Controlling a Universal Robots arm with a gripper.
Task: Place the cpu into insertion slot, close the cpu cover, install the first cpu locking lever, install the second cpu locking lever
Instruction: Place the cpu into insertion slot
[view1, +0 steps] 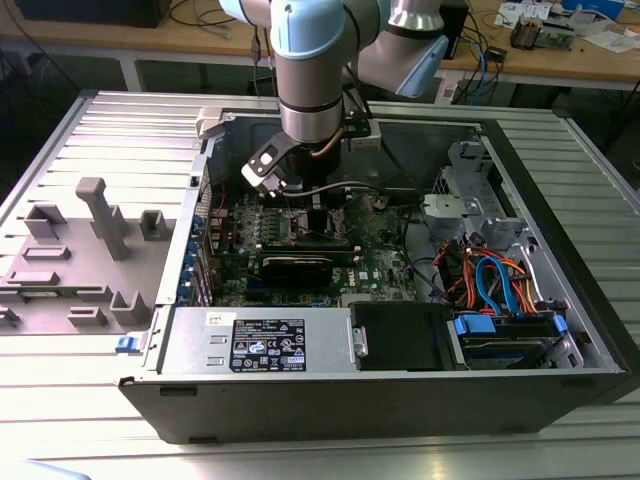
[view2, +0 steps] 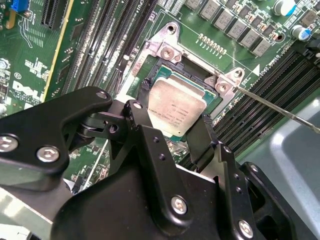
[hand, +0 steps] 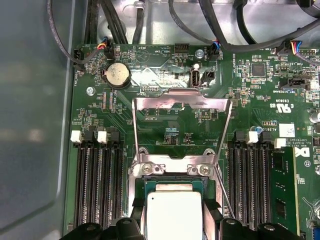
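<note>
First step in hand: the claw grips the cpu by two opposite edges, directly over the slot; I cannot tell if it is seated. The cover lies swung open beyond the slot. Letting go calls for the cpu flat and square.

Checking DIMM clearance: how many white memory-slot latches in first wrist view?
4: two white latches on one side of the open cpu cover, two on the other. Others may be hidden.

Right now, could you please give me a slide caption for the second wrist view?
Black robot hand holding the flat square silver-grey metal chip at the silver-rimmed square black socket.
</note>
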